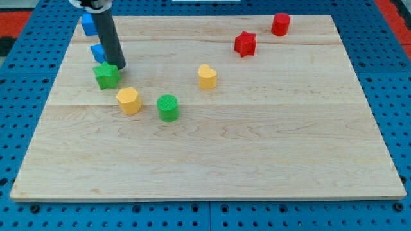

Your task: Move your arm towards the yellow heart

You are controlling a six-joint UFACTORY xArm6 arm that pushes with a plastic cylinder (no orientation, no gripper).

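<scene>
The yellow heart stands near the board's middle, a little toward the view's top. My tip is at the view's left, touching or just beside the upper right edge of the green star. The tip is well to the left of the yellow heart. A blue block sits just left of the rod, and another blue block lies above it, partly hidden by the arm.
A yellow hexagon block and a green cylinder lie below and between the tip and the heart. A red star and a red cylinder are at the view's top right. The wooden board lies on a blue pegboard.
</scene>
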